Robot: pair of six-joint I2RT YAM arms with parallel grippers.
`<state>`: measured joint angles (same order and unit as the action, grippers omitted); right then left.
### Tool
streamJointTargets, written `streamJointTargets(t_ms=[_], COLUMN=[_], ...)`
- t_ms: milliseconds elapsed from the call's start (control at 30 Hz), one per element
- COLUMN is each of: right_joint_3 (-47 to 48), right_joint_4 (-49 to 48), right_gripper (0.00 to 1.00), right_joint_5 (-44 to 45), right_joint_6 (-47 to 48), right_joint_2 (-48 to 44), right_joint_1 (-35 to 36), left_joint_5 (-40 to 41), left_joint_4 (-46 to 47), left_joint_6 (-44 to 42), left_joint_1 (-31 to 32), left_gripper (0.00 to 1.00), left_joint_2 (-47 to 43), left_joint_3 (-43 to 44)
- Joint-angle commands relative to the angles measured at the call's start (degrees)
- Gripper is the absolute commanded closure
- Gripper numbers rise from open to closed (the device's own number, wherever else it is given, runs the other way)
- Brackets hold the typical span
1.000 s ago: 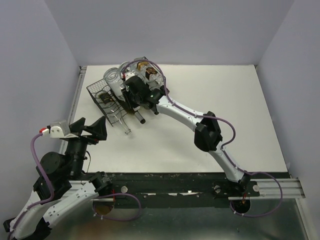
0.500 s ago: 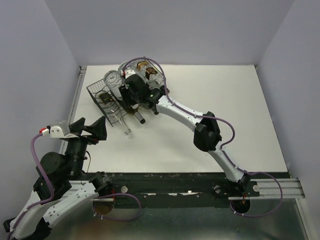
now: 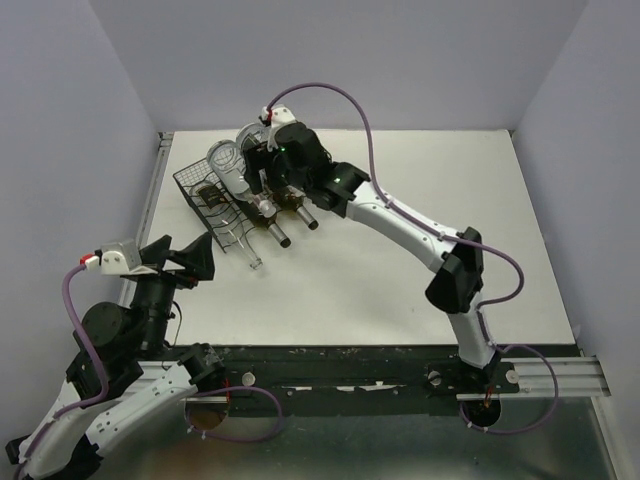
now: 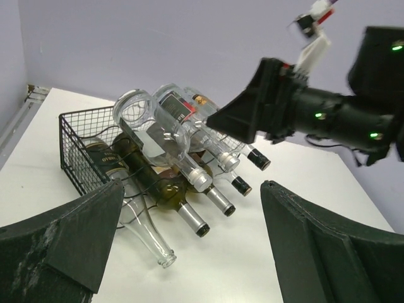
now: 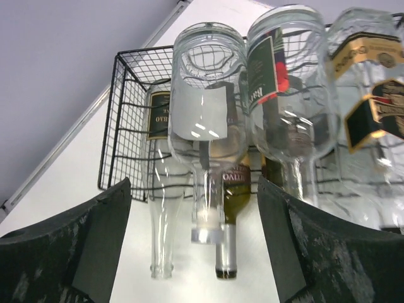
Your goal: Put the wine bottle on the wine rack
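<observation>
Quick status from my end: the wine rack [image 3: 203,193] sits in the far left part of the white table [image 3: 480,170], and every bottle I can see is lying on it, with necks pointing toward the arm bases. I honestly can't tell which bottle is "the" one from the task.

- **Upper row:** three sit side by side in the right wrist view. There's a plain clear bottle [image 5: 205,107], a red-and-green-label bottle [image 5: 287,82] and a gold-and-black-label bottle [image 5: 372,107] at the right edge.
- **Lower row:** a green bottle [image 5: 227,208] lies underneath them. Next to it is a long-necked clear bottle [image 5: 159,196] with a dark label, its mouth sticking out past the rack over the table.

The right gripper [image 5: 192,183] hangs over the neck side of the upper row. Its fingers are spread wide with nothing clamped between them, and the plain clear bottle is framed in the gap. I can't tell from these views whether it touches any glass.

The left gripper [image 4: 192,185] is well apart from the rack on the near left side. It points at the rack, jaws also spread wide, holding nothing
</observation>
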<state>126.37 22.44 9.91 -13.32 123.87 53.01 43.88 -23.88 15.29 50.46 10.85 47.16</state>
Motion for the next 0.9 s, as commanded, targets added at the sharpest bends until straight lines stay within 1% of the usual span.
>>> streamJointTargets(t_ms=[0,67,133,233,300,433,567,633,700,867], right_joint_3=[-9.62,-15.42,-20.34,-26.76,-31.95,-41.53,-44.8,-45.85,-46.29,-46.74], right_joint_4=[0.76,2.08,5.32,10.07,11.83,14.99,23.07,26.85,31.15,38.38], right_gripper=[0.13,0.12,0.12,0.12,0.12,0.09,0.09,0.09,0.08,0.07], right_joint_5=[4.23,6.34,9.41,15.03,18.29,23.03,30.06,31.57,32.1,29.03], right_joint_6=[0.75,0.93,1.19,1.02,0.14,0.05,-1.61,-3.19,-5.21,-7.33], right_joint_2=[-12.31,-17.67,-22.69,-31.47,-37.62,-48.97,-56.18,-59.26,-62.34,-69.02], right_joint_1=[-0.28,-0.45,-0.54,-0.81,-0.81,-0.81,-0.89,-0.72,-0.72,-0.72], left_joint_5=[-2.74,-4.76,-7.39,-12.14,-11.63,-12.41,-11.1,-8.99,-8.37,-15.3], left_joint_4=[-4.67,-8.18,-13.63,-18.73,-22.51,-29.89,-37.54,-40.71,-41.95,-41.25], left_joint_6=[1.85,4.47,7.46,7.04,8.87,8.0,9.57,11.77,13.1,12.31], left_joint_1=[-0.18,-0.18,-0.18,-0.18,-0.18,-0.18,-0.18,-0.18,-0.18,-0.18], left_gripper=[0.01,0.01,0.01,0.01,0.01,0.01,0.01,0.01,0.01,0.01], left_joint_2=[2.68,4.17,5.32,5.58,5.23,5.14,7.42,8.3,8.31,8.31], left_joint_3=[2.58,4.34,6.71,9.35,11.11,15.49,21.3,22.8,23.42,24.82])
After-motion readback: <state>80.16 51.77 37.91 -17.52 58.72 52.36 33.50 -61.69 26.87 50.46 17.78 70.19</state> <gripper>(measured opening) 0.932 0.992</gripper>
